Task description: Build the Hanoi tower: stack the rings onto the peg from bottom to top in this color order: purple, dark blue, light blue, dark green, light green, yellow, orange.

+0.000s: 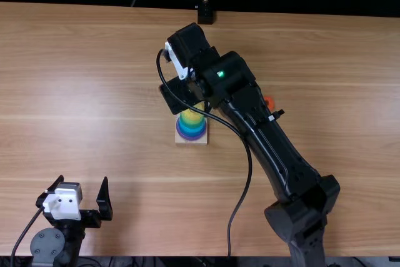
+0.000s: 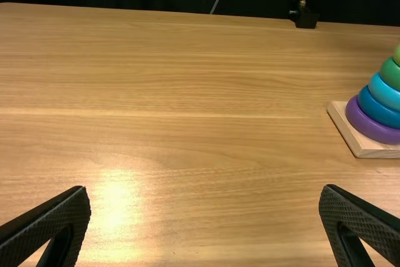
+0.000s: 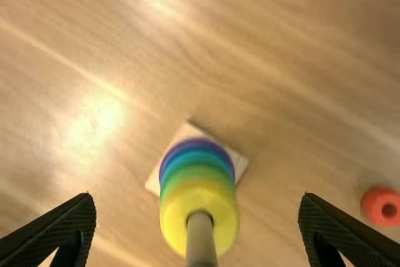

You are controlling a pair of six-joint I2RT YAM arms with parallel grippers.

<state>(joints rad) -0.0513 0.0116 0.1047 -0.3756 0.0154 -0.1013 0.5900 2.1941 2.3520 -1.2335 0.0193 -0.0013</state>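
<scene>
R gripper [image 1: 180,95] spread above ring tower [image 1: 191,127]
L gripper [image 1: 83,178] spread nr table's near edge [image 1: 150,254] — wide stretch of wood betw. it & tower

Square pale wood base [image 2: 369,149] flat, about midway between the table's [image 1: 81,104] near and far edges; peg [image 3: 201,242] carries purple [image 2: 367,125], dark blue [image 2: 377,108], light blue [image 2: 383,92], dark green [image 2: 392,74], light green [image 2: 397,56], yellow [image 3: 178,214] rings, bottom to top. Orange ring [image 3: 372,204] loose, flat, right of base, slightly nearer far edge
</scene>
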